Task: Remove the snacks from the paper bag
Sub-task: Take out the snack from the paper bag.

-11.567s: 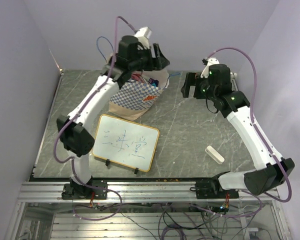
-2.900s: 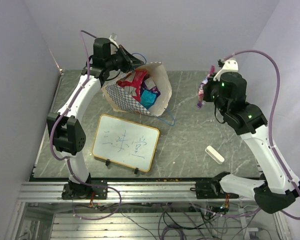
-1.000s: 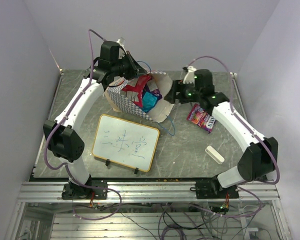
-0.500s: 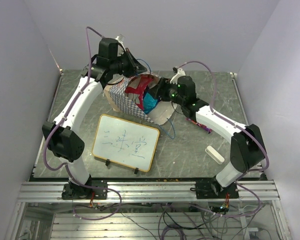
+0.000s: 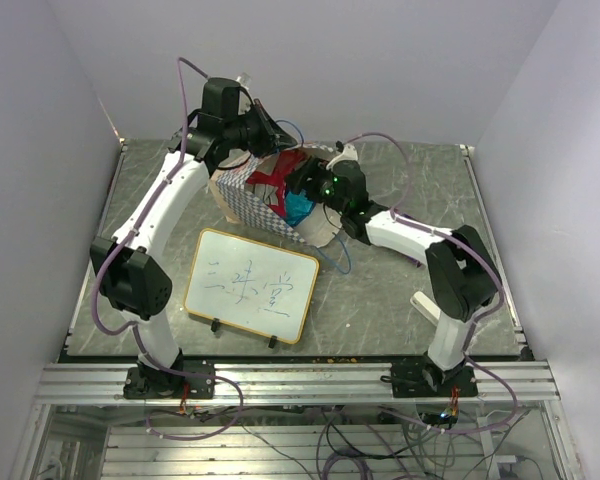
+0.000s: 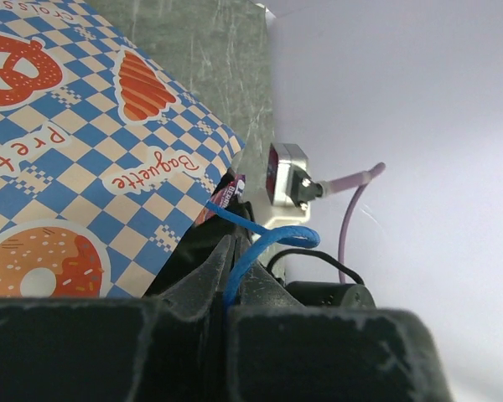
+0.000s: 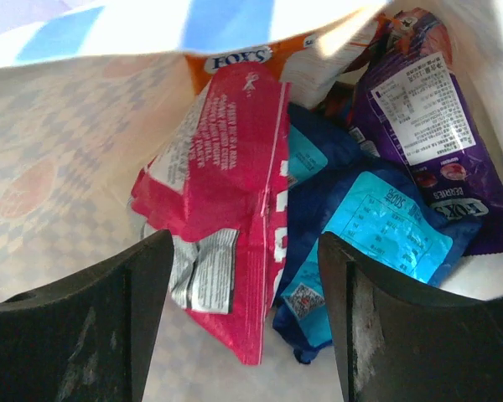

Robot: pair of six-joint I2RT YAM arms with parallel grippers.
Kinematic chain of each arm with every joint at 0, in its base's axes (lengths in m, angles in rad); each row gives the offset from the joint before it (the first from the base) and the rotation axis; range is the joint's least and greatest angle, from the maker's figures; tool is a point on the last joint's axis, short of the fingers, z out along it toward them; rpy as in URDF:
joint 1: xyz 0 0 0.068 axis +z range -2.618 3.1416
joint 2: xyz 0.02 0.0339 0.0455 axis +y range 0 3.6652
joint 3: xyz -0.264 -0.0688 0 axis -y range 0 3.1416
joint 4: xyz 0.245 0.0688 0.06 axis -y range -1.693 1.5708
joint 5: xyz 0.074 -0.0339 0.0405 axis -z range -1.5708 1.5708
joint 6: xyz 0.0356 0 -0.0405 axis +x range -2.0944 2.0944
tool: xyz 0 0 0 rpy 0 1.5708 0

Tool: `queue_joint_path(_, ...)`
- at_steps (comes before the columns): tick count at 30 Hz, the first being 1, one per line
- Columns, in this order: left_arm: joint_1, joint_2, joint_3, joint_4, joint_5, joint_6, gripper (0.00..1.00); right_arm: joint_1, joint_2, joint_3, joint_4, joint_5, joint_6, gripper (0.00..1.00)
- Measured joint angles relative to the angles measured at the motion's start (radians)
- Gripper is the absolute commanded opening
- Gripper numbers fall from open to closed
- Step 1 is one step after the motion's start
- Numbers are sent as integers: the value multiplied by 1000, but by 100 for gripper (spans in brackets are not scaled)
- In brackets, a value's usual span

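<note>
The paper bag (image 5: 242, 196) lies tipped with its mouth toward the right, its blue-white chequered side (image 6: 84, 159) showing in the left wrist view. My left gripper (image 5: 268, 133) is above the bag's top edge, shut (image 6: 230, 244) on a thin blue cord handle (image 6: 272, 237). At the bag's mouth my right gripper (image 5: 302, 183) is open (image 7: 245, 251), and nothing is between its fingers (image 7: 75, 327). Inside lie snacks: a red packet (image 7: 226, 184), a blue-teal packet (image 7: 365, 230), a purple packet (image 7: 423, 117) and an orange-white one (image 7: 243, 60). The red packet (image 5: 278, 176) and the teal one (image 5: 298, 208) show from above.
A framed whiteboard (image 5: 250, 286) stands in front of the bag. The bag's other blue cord handle (image 5: 337, 256) trails on the table. A white eraser block (image 5: 421, 303) peeks out behind the right arm's elbow. The back wall is close behind the bag.
My right gripper laid a purple packet on the table, then swung left into the bag's mouth, where it is open. The left gripper keeps hold of the cord handle.
</note>
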Motion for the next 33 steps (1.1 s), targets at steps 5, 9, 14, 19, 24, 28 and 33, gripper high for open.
queue_joint_path(5,0,0,1,-9,0,3,7,1,78,33,59,22,45,73)
queue_joint_path(9,0,11,40,-36,0,10,7,12,125,77,84,48,59,76)
queue_joint_path(14,1,13,76,-60,-1,21,7,34,183,153,105,111,58,76)
queue_joint_path(19,2,13,77,-90,-10,41,7,44,283,267,100,156,53,60)
queue_joint_path(24,11,13,77,-98,-18,60,7,50,304,302,91,155,33,19)
queue_joint_path(28,26,10,62,-77,-18,57,7,57,286,293,86,132,23,10)
queue_joint_path(33,57,-2,38,-66,-12,47,7,59,221,268,45,77,-7,2)
